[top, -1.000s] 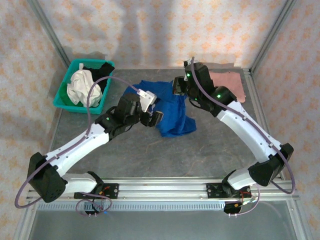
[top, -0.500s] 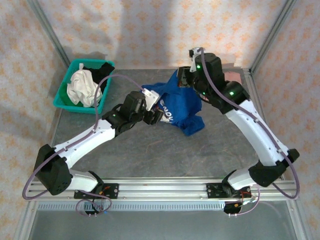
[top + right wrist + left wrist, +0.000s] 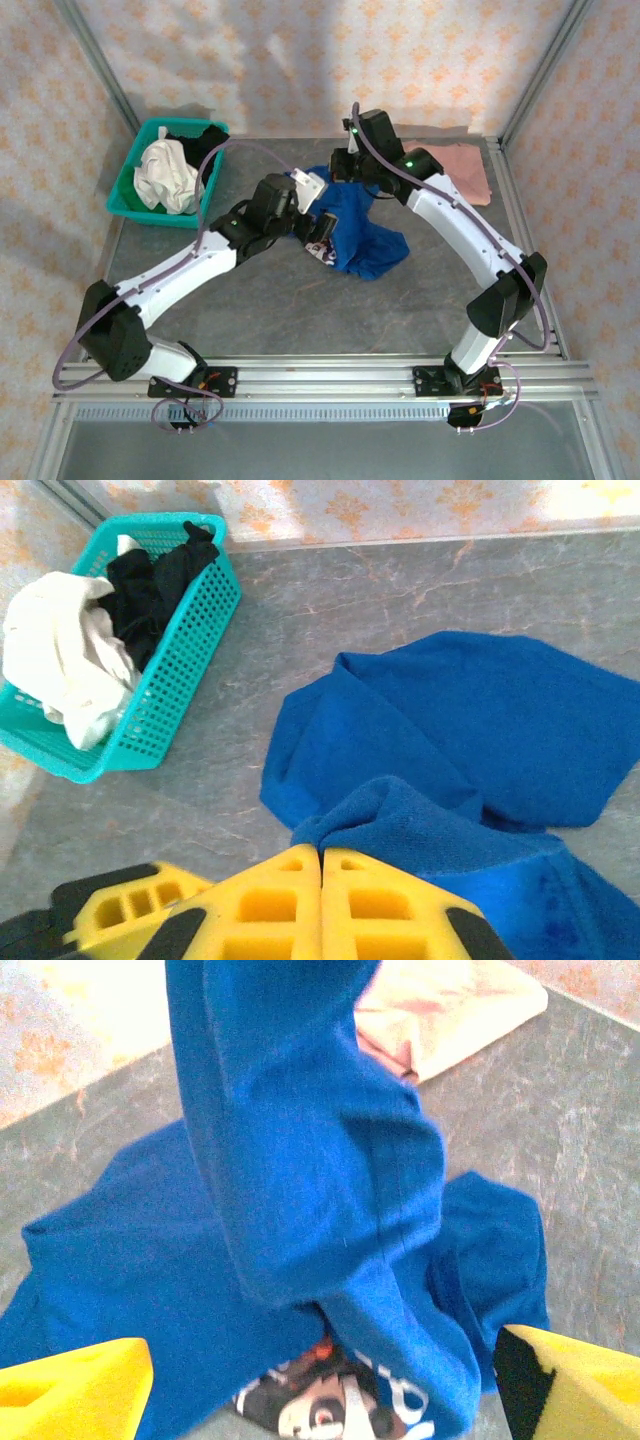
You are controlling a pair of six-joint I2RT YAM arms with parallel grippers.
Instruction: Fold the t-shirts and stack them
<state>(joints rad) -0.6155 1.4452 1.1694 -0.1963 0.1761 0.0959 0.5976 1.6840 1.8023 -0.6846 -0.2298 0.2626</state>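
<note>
The royal blue t-shirt (image 3: 365,238) lies bunched at mid table, and one fold of it is drawn up toward the back. My right gripper (image 3: 339,170) is shut on that fold (image 3: 400,810), its yellow fingers (image 3: 270,900) pressed together. My left gripper (image 3: 319,238) is open at the shirt's left edge. In the left wrist view the hanging blue cloth (image 3: 300,1160) drapes in front of its spread fingertips (image 3: 70,1390), with the chest graphic (image 3: 330,1412) low between them. The dusty pink t-shirt (image 3: 462,165) lies flat at the back right, also seen in the left wrist view (image 3: 450,1010).
A teal plastic basket (image 3: 128,190) with white and black clothes stands at the back left, also in the right wrist view (image 3: 190,630). Metal frame posts rise at the back corners. Bare grey tabletop (image 3: 330,310) stretches in front of the shirt.
My right gripper lowered the blue shirt's fold and carried it left. The left arm reached farther in, up against the shirt, and the shirt bunched up more.
</note>
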